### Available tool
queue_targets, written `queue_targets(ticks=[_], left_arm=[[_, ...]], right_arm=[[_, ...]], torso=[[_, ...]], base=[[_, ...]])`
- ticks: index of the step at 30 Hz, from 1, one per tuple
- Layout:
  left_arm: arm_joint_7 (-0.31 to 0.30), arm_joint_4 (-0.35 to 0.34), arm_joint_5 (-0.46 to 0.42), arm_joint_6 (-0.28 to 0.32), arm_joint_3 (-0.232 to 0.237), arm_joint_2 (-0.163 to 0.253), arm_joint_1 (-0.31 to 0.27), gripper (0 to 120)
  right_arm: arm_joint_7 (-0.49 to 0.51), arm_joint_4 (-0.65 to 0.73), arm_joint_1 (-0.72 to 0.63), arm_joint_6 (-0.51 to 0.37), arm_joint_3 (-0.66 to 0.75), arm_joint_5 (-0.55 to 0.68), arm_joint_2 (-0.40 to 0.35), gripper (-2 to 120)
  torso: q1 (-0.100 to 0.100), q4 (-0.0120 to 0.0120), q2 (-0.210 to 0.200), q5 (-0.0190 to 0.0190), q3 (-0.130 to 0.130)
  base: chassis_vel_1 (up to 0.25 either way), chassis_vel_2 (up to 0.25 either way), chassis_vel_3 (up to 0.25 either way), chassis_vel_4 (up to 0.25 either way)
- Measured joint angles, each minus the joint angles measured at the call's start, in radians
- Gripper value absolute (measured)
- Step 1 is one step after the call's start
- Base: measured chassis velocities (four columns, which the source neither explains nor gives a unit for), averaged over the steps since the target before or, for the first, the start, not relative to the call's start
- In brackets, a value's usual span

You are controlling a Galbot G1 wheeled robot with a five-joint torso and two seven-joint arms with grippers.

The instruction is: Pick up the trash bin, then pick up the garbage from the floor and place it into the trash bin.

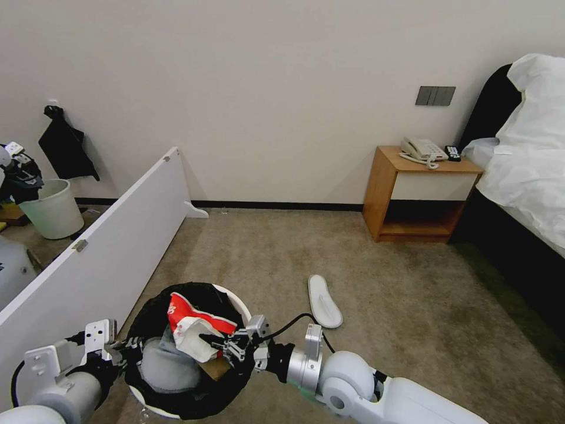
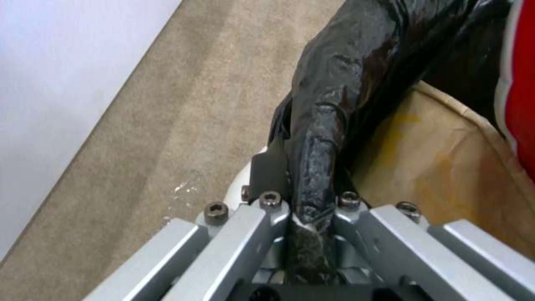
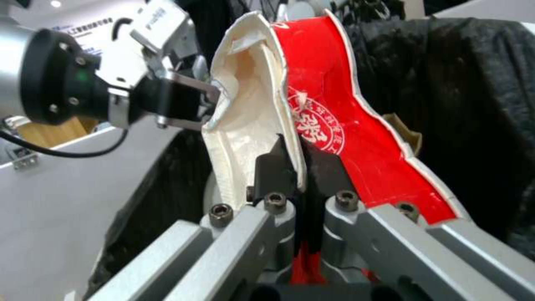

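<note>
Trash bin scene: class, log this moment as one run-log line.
left gripper: shut on trash bin rim | right gripper: shut on carton, over bin | slipper: on floor

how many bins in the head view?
2. The trash bin, black-bag lined, sits close in front of the robot, between both arms, its rim pinched by the left hand. A plain off-white bin stands far left by the wall. Others may hide behind the white panel.

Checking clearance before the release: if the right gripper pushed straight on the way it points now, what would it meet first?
The right gripper, shut on the red-white crushed carton, points across the trash bin toward the left gripper at the far rim. Beyond the carton, it would probably meet that gripper or the black bag; depth is unclear.
</note>
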Motion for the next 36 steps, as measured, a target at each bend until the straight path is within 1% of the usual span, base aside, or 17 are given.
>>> queue_targets(ticks=[8, 15, 26, 32, 36], left_arm=[[0.001, -0.001, 0.0, 0.0, -0.006, -0.002, 0.003, 2], [0.001, 0.002, 0.006, 0.0, -0.001, -0.008, 0.001, 2], [0.0, 0.0, 0.002, 0.0, -0.003, -0.005, 0.0, 2], [-0.003, -0.007, 0.001, 0.0, -0.004, -0.006, 0.01, 2], [-0.004, -0.011, 0.001, 0.0, -0.004, -0.006, 0.013, 2]], right_arm=[[-0.009, 0.025, 0.009, 0.014, -0.013, 0.002, 0.0, 1], [-0.016, 0.037, 0.007, 0.024, -0.016, 0.0, -0.007, 1], [-0.019, 0.042, 0.002, 0.03, -0.026, 0.005, -0.01, 1], [0.005, 0.029, -0.013, 0.0, -0.036, 0.012, -0.009, 1], [0.03, 0.017, -0.019, -0.024, -0.045, 0.025, 0.005, 1]], torso=[[0.0, -0.0001, 0.0, 0.0, 0.0], [0.0, -0.0001, 0.0, 0.0, 0.0], [0.0, -0.0001, 0.0, 0.0, 0.0], [0.0, -0.0001, 0.0, 0.0, 0.0], [0.0, 0.0, 0.0, 0.0, 0.0]], base=[[0.0, 0.0, 0.0, 0.0], [0.0, 0.0, 0.0, 0.0], [0.0, 0.0, 0.0, 0.0], [0.0, 0.0, 0.0, 0.0], [0.0, 0.0, 0.0, 0.0]])
